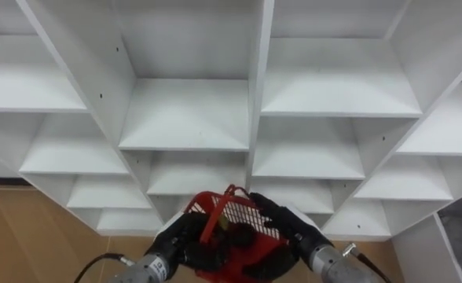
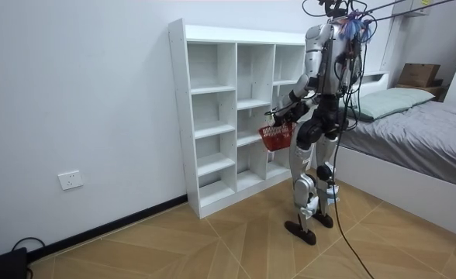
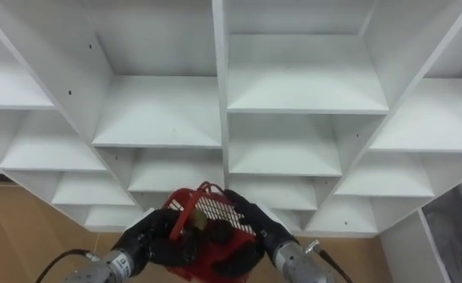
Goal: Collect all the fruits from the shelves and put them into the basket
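Observation:
I hold a red mesh basket [image 1: 229,222] low in front of me, before the white closet [image 1: 185,118]. My left hand [image 1: 181,238] curls round the basket's left side. My right hand [image 1: 283,223] rests open against its right rim. Some dark, rounded things [image 1: 237,235] lie inside the basket; I cannot tell what they are. The shelf compartments facing me look bare. In the room view I stand upright close to the closet [image 2: 212,116], with the basket [image 2: 275,138] at hip height.
The closet's vertical divider [image 1: 258,86] runs up the middle, with open shelves on both sides. In the room view, a bed [image 2: 414,147] stands behind me at the right, and wooden floor [image 2: 212,240] spreads to the left.

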Available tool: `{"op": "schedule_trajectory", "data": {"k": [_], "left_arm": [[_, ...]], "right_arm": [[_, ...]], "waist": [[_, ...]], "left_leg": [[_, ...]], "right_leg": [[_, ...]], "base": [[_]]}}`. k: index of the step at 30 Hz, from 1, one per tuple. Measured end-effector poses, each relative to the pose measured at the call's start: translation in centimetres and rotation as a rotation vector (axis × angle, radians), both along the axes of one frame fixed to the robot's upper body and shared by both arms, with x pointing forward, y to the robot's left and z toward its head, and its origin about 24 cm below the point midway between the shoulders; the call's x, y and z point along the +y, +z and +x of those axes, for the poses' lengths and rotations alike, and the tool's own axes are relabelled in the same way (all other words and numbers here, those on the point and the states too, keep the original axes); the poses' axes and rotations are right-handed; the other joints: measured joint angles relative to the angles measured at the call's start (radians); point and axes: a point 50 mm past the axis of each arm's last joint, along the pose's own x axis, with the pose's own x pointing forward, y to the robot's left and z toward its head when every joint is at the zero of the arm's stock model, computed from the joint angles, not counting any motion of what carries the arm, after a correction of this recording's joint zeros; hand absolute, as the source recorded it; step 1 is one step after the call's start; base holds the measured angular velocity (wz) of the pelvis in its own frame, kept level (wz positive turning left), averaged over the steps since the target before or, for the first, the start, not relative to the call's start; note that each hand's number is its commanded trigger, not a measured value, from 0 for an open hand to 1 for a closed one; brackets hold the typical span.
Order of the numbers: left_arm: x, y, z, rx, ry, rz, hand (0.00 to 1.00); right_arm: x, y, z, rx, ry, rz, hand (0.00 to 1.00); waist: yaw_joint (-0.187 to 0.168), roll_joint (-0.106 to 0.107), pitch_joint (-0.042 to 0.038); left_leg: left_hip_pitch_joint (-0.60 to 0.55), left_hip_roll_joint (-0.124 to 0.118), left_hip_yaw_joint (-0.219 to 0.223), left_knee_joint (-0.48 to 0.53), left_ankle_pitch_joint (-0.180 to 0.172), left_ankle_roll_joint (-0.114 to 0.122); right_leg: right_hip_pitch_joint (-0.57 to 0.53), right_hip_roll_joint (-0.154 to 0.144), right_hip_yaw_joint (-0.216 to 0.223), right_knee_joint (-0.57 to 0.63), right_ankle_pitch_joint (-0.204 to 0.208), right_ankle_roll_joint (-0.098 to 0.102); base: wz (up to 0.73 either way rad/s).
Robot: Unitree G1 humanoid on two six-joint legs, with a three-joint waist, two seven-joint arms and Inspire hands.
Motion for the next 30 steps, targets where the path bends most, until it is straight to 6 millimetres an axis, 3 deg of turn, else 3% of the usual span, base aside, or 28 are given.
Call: {"op": "schedule_trajectory", "data": {"k": [3, 11, 15, 24, 30], "left_arm": [[0.7, -1.1, -1.6, 0.059, 0.003, 0.058, 1.00], [4.0, -1.9, -3.9, 0.118, 0.193, 0.095, 1.00], [5.7, -2.9, -5.5, 0.181, 0.294, 0.152, 1.00], [7.4, -4.6, -8.8, 0.308, 0.435, 0.229, 1.00], [7.4, -5.2, -9.7, 0.358, 0.505, 0.231, 1.00]], "right_arm": [[-0.6, -0.7, -1.3, 0.040, -0.028, -0.002, 0.00], [-4.8, -1.2, -2.8, 0.054, -0.286, -0.036, 0.00], [-7.1, -3.1, -4.9, 0.142, -0.419, -0.091, 0.00], [-9.2, -5.6, -9.4, 0.318, -0.599, -0.142, 0.00], [-9.8, -6.9, -12.2, 0.444, -0.678, -0.168, 0.00]], "waist": [[0.001, -0.005, -0.0052], [-0.006, -0.006, -0.0056], [-0.006, -0.007, -0.0081], [-0.009, -0.001, -0.0084], [-0.008, 0.002, -0.0074]], "left_leg": [[0.022, -0.001, -0.002, -0.007, -0.001, -0.001], [0.040, -0.002, -0.006, -0.016, -0.002, -0.002], [0.064, -0.005, -0.008, -0.025, -0.005, -0.004], [0.081, -0.005, -0.006, -0.035, -0.010, -0.004], [0.082, -0.005, -0.006, -0.036, -0.011, -0.004]], "right_leg": [[0.017, 0.003, 0.000, -0.015, -0.001, 0.001], [0.044, 0.003, -0.002, -0.019, 0.000, 0.001], [0.065, 0.006, 0.000, -0.035, -0.001, 0.002], [0.083, 0.008, 0.001, -0.048, -0.001, 0.003], [0.085, 0.008, 0.004, -0.049, -0.002, 0.004]], "base": [[0.00], [0.00], [0.03], [-0.02], [0.00]]}}
